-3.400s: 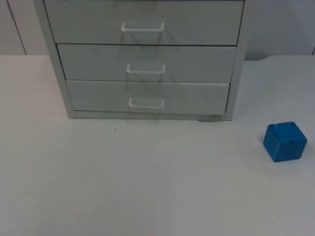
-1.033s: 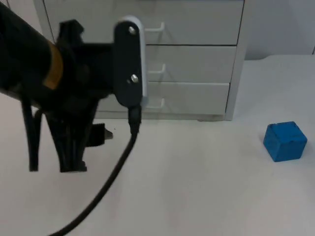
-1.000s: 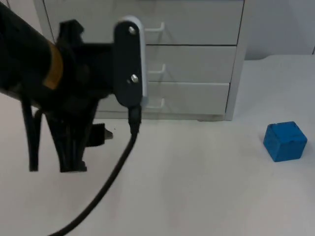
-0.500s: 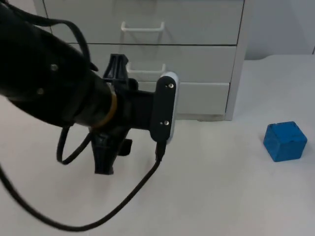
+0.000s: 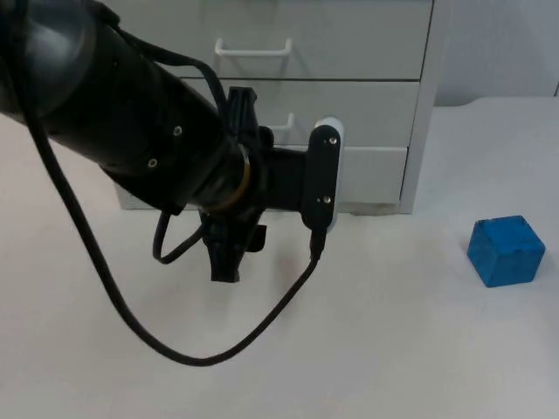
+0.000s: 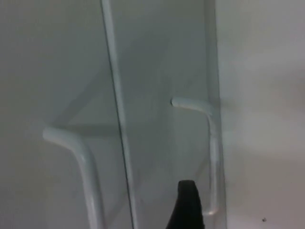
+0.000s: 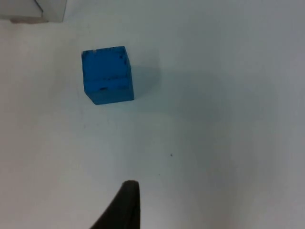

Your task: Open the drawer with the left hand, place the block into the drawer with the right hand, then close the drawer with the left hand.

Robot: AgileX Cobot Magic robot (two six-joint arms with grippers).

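A grey cabinet (image 5: 419,131) with three shut drawers stands at the back of the table. My left gripper (image 5: 229,264) hangs in front of its bottom drawer, open and holding nothing, and the arm hides that drawer's handle from above. In the left wrist view a black fingertip (image 6: 187,206) is close to the bottom drawer's white handle (image 6: 211,148), with the middle drawer's handle (image 6: 82,160) beside it. The blue block (image 5: 506,251) lies on the table at the right. My right gripper (image 7: 125,210) waits above the table, a short way from the blue block (image 7: 107,75).
The top drawer's handle (image 5: 253,48) and part of the middle handle (image 5: 281,118) show above the arm. The grey partition wall (image 5: 498,44) rises behind the cabinet. White table (image 5: 393,349) stretches between the cabinet and the block.
My left arm has swung from the left edge to the front of the cabinet's lower drawers, closer to the bottom handle. The block has not moved.
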